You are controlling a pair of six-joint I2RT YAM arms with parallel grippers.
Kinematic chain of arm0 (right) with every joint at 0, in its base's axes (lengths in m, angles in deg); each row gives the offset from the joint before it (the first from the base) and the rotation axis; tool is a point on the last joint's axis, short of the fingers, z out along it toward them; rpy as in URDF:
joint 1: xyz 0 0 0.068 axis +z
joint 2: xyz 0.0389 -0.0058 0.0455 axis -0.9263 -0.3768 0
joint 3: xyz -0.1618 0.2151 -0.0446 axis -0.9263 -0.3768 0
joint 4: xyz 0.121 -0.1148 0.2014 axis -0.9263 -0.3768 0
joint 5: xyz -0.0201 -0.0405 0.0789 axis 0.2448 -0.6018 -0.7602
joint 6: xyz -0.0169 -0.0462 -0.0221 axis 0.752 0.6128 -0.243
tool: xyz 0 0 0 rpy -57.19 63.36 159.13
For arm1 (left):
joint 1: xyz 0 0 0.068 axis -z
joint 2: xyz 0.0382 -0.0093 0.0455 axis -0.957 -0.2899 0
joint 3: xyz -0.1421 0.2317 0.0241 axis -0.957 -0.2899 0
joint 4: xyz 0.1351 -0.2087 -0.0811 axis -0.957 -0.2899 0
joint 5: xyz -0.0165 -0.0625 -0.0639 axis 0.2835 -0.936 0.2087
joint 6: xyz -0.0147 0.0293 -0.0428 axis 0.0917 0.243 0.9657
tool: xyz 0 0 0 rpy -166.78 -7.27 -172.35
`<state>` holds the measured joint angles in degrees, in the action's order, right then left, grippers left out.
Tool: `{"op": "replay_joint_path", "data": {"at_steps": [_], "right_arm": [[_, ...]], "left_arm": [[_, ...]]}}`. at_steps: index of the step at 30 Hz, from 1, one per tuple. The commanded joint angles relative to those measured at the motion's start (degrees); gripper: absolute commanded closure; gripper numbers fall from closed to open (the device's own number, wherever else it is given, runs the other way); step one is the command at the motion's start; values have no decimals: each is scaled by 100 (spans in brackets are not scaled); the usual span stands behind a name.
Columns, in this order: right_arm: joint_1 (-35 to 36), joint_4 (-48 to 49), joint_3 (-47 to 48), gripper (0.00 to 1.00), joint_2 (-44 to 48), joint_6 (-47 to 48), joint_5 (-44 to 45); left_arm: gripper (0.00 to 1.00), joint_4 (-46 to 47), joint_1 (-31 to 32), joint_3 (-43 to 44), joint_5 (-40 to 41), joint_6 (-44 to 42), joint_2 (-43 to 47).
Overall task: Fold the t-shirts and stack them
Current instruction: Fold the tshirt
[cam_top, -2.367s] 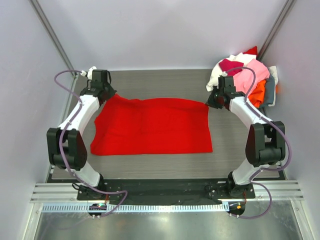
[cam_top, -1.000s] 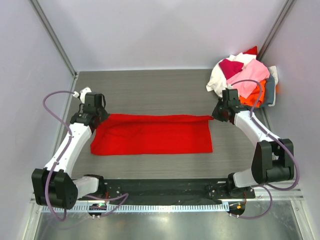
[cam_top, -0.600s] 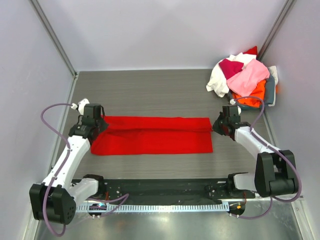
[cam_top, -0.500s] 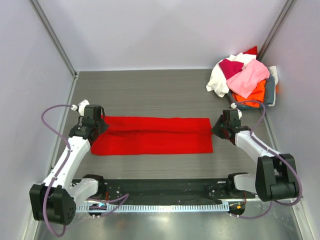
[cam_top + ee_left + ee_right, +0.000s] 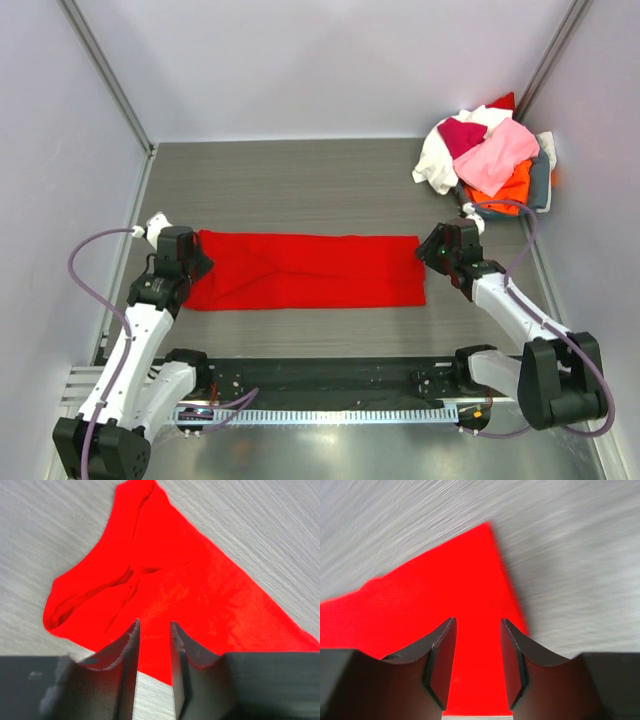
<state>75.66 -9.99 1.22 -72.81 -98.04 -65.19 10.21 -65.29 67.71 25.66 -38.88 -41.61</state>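
Red t-shirt (image 5: 305,270): one item, folded into a long flat band. It lies across the lower middle of the top view on the grey wood-grain bench (image 5: 300,180). Its left end is rumpled, with creases running into a rounded lobe, as the left wrist view shows. Its right end is a clean square corner.

Left hand (image 5: 197,263): sits at the band's left end, raised well above the cloth. Its fingers (image 5: 129,652) stand a little apart, with red fabric showing through the narrow gap and nothing clamped.

Right hand (image 5: 427,250): sits at the band's upper right corner. Its fingers (image 5: 442,650) stand apart (a wider gap than its partner's), with cloth lying below them and none gripped. Whether its tips touch the fabric cannot be told.

Other t-shirts, heaped in the upper right of the top view and well apart from the band:
- pink t-shirt (image 5: 497,155)
- white t-shirt (image 5: 436,158)
- magenta t-shirt (image 5: 462,132)
- orange t-shirt (image 5: 507,186)

Grey basket (image 5: 541,180): sits under the heap, mostly covered.
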Motion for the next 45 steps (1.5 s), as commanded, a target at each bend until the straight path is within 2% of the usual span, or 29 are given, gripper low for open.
{"op": "replay_joint_path", "data": {"at_steps": [1, 4, 8, 13, 20, 22, 24, 32, 38, 41, 45], "right_arm": [[485, 158, 557, 55, -422, 205, -162], [1126, 130, 987, 55, -931, 188, -206], [1795, 796, 1409, 56, -1546, -40, -969], [2681, 1588, 2103, 55, -2435, -23, -1760], [3307, 2169, 3675, 55, -4166, -312, -2639], [3395, 2118, 3984, 55, -4623, -339, -2667], [3536, 1907, 4485, 51, -4870, -252, -2492], [3659, 1845, 5803, 49, -6222, -383, -3220], [3677, 1827, 6288, 50, -6804, -620, -3396], [3694, 2055, 6288, 51, -7006, -822, -3554], [3738, 2441, 6087, 51, -7024, -972, -3748]], "left_arm": [[68, -368, 5, 279, 207, 145, -70], [47, -325, -3, 393, 164, 163, -333], [44, -158, -65, 665, -12, 154, -991], [44, -132, -626, 1464, -564, 268, -2255], [45, -281, -926, 2484, -863, 452, -3716], [49, -298, -918, 2626, -935, 558, -3980], [51, -317, -909, 2749, -961, 811, -4314], [50, -343, -918, 3021, -988, 989, -5175], [51, -983, -918, 3530, -340, 954, -5931], [52, -1247, -918, 3663, 39, 989, -6151], [52, -1239, -909, 3663, 120, 998, -6266]]}}
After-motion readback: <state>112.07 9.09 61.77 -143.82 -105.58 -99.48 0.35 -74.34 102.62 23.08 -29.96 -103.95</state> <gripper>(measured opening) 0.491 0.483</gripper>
